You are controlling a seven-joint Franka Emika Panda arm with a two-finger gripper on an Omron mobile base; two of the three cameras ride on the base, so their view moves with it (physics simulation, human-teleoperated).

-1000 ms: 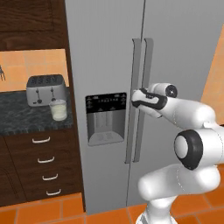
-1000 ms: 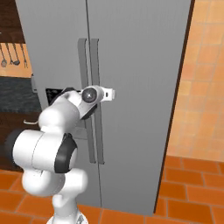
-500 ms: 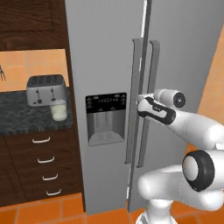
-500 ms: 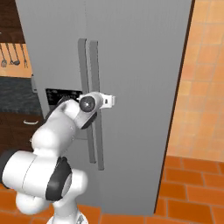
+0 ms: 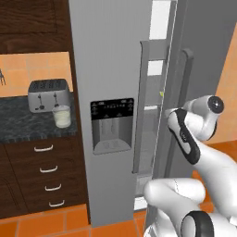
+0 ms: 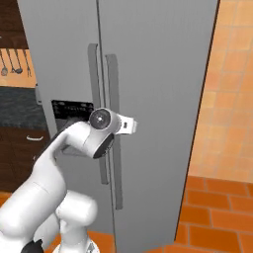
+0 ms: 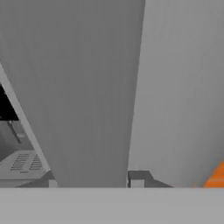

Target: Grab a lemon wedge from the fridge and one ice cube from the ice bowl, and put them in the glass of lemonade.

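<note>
**Fridge door ajar, wedge in sight**

The fingers (image 7: 138, 178) are clenched around the right door handle (image 5: 184, 78) of the fridge (image 5: 111, 55), and that door stands cracked open. Inside the fridge, on a shelf at the gap, sits a yellow-green speck, likely the lemon wedge (image 5: 161, 94). It looks light, soft and slippery: best pinched gently across its flat sides, never squeezed hard.

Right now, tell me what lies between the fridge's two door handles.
In the left base view, a gap: the fridge's right door is ajar, so its white shelved inside shows between left handle and right handle.
</note>
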